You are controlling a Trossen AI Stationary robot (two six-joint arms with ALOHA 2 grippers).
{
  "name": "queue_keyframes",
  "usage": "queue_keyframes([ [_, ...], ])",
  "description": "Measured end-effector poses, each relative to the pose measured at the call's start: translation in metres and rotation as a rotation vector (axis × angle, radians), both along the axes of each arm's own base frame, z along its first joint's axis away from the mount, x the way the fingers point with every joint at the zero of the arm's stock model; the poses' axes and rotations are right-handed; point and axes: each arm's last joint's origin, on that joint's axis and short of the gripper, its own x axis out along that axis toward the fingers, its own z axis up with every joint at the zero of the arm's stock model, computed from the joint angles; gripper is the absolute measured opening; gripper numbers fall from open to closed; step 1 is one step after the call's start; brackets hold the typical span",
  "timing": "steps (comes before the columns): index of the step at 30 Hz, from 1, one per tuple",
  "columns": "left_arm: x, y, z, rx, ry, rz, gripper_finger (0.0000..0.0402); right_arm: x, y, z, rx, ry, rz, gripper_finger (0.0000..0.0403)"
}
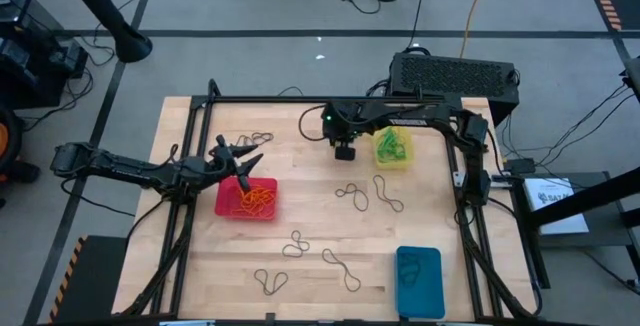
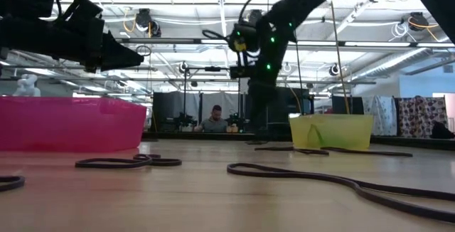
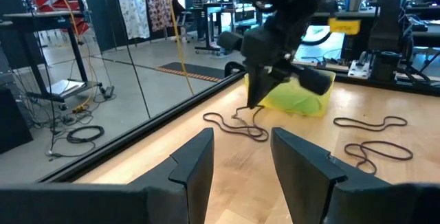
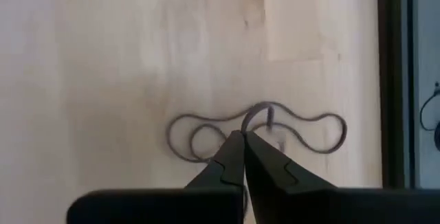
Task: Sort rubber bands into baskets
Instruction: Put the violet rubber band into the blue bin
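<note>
My right gripper [image 4: 243, 136] stood clenched at the far edge of the table [image 1: 320, 226], its tips pinching a dark rubber band [image 4: 261, 129] beside the yellow basket [image 1: 392, 148], apparently to lift it away from the green bands there and carry it to the blue basket [image 1: 419, 281] at the near right corner. My left gripper [image 1: 245, 158] hung released above the red basket [image 1: 246, 198], which held the orange bands [image 1: 255, 199], so I judged that drop finished. More dark loops [image 1: 368, 198] lay scattered on pale wood; beyond was an open workshop with cables on a grey floor.
</note>
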Motion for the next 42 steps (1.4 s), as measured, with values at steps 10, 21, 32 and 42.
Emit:
queue_keyframes([
  [10,0.000,0.000,0.000,0.016,0.010,-0.001,0.0154,0.001,0.051,0.050,-0.114,0.067,0.053,0.0001],
  [21,0.000,0.000,0.000,0.022,0.013,-0.001,0.0154,-0.038,0.131,0.115,-0.044,0.011,0.062,0.0000],
  [32,0.000,0.000,0.000,0.019,0.007,0.000,0.0154,-0.083,0.231,0.150,0.335,-0.065,0.078,0.0000],
  [42,0.000,0.000,0.002,0.014,-0.015,0.000,0.0154,-0.136,0.330,0.127,0.392,0.025,-0.016,0.0000],
])
